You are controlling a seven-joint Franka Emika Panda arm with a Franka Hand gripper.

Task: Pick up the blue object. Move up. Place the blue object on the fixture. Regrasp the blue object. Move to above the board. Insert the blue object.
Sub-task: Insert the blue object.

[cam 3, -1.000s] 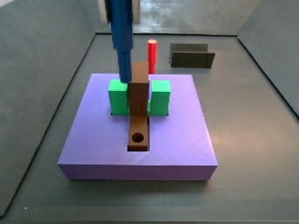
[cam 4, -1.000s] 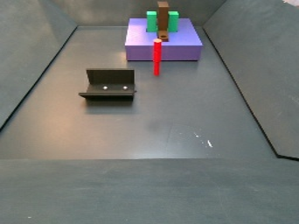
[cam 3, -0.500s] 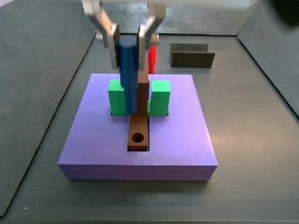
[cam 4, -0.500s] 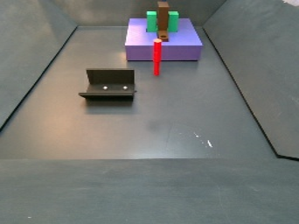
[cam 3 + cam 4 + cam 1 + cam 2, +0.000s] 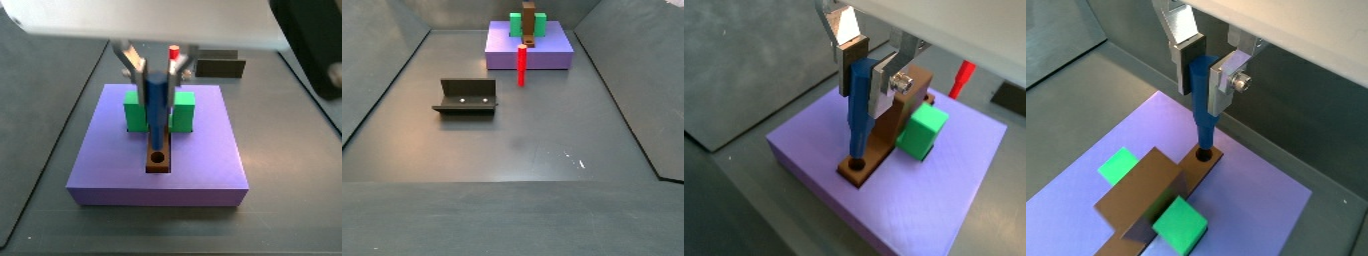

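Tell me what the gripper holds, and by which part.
The gripper holds the blue peg by its upper end, upright over the board, lower tip at the hole.

wrist views close above the gripper (image 5: pixel 871 72), side views opposed, sharing the board (image 5: pixel 160 140)

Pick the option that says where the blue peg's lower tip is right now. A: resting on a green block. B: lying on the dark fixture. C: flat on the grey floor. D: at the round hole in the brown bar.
D: in both wrist views the pincer holds the blue peg upright, its lower tip at the hole in the brown bar.
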